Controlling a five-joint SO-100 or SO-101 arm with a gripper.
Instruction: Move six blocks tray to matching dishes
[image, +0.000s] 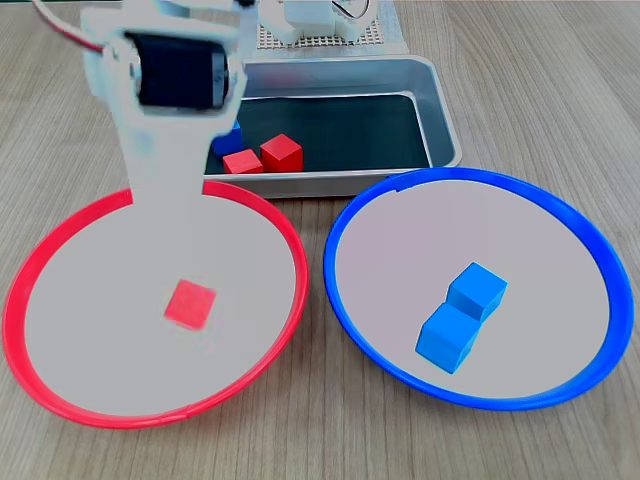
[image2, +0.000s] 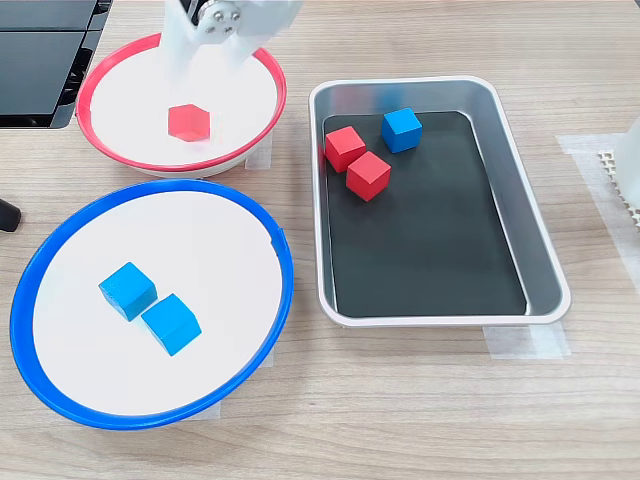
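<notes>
My fingers hang over the red-rimmed dish, above the far part of its pale centre, and one red block lies on that centre just below them, apart from them and blurred in a fixed view. In both fixed views my white arm covers the tips, so I cannot tell how wide my fingers stand, though they seem to hold nothing. The blue-rimmed dish sits right beside the red-rimmed one on the wooden surface, and two blue blocks rest in it touching each other, near the middle of its floor. The silver tray stands beside both dishes, its dark floor mostly bare; in one end lie two red blocks corner to corner, and a third blue block just beside them. In the other fixed view that blue block is half hidden behind my arm. Strips of clear tape show at the tray's edge.
</notes>
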